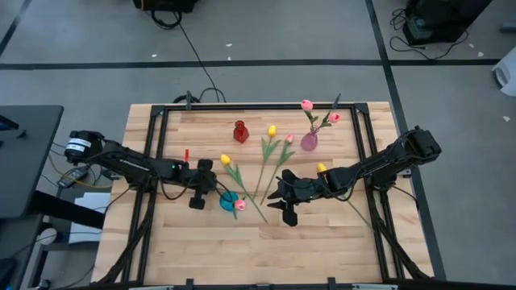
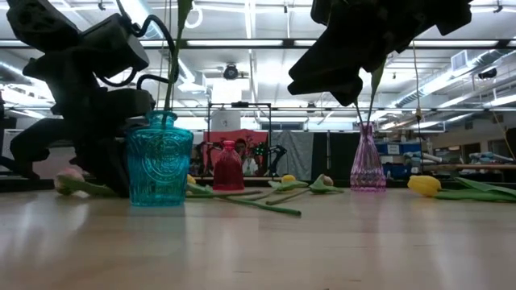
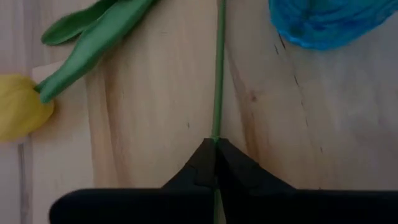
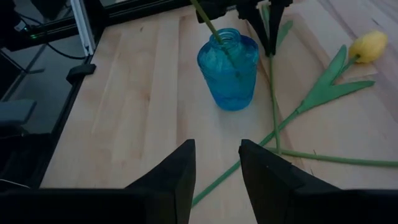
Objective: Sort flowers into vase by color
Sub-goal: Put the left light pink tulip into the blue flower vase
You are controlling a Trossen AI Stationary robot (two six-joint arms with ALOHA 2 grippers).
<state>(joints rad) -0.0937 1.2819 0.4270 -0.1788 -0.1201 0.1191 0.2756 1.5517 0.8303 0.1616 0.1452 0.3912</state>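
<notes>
My left gripper (image 3: 214, 144) (image 1: 211, 184) is low at the table, just left of the teal vase (image 1: 227, 199) (image 4: 229, 68), and shut on a thin green stem. A stem stands in that vase, with a pink head (image 1: 239, 205) beside its mouth. A yellow tulip (image 1: 226, 159) (image 3: 18, 115) lies flat on the table past the held stem. My right gripper (image 4: 216, 160) (image 1: 282, 201) hangs open above the table, right of the teal vase. The pink vase (image 1: 309, 142) holds two pink tulips. My left gripper pinches the green stem (image 3: 217, 127) between its two fingertips, slanting down from the table's left. The stem runs on from the fingertips toward the table's right, low along the wood beside the teal vase. Which flower head belongs to it does not show.
A red vase (image 1: 240, 132) stands toward the far edge. A yellow tulip (image 1: 272, 130) and a pink one (image 1: 289, 138) lie mid-table, their stems side by side near my right gripper. Another yellow tulip (image 1: 321, 167) (image 2: 425, 186) lies under the right arm. Bare wood along the near edge.
</notes>
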